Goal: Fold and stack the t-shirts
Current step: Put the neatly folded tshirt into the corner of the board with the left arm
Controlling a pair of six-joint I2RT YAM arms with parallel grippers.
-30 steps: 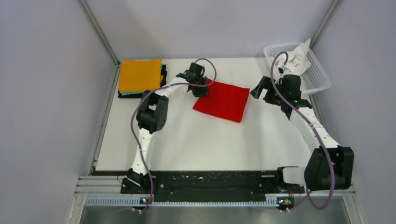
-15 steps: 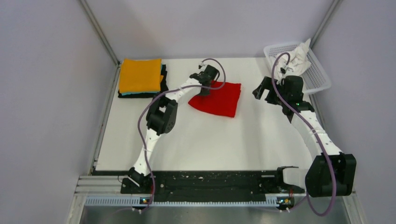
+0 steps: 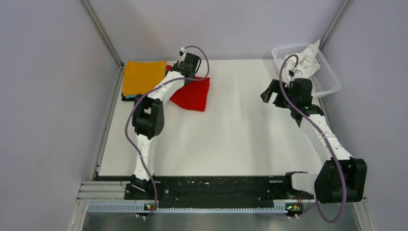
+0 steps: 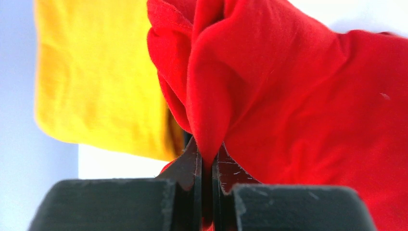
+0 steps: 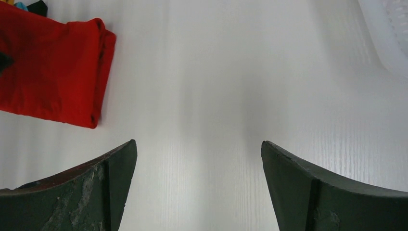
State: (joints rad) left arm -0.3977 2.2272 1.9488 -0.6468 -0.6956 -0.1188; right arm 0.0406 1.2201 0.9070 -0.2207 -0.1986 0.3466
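**A:** From above, where is the red shirt?

**B:** The red shirt [image 3: 193, 95] hangs partly lifted left of the table's middle, toward the back. It is just beside the orange shirt [image 3: 143, 76], which tops a stack showing a dark edge underneath. The left gripper [image 3: 185, 72] is at the red shirt's edge nearest that stack. The right gripper [image 3: 268, 94] hangs over bare table well apart from it, near the basket [image 3: 332, 79], which holds a crumpled white shirt [image 3: 308, 58].

**A:** And the left wrist camera?

**B:** The fingers are pressed together with a fold of red cloth pinched between them. The rest of the red shirt billows up and to the right, filling most of the picture. The orange shirt lies behind it on the left, with a strip of white table at its lower edge.

**A:** The right wrist camera?

**B:** Its jaws are spread wide with nothing between them but white table. The red shirt lies in the upper left corner, its folded edge turned toward the middle. Scraps of teal and black peek out above it, and the basket's edge shows at the top right.
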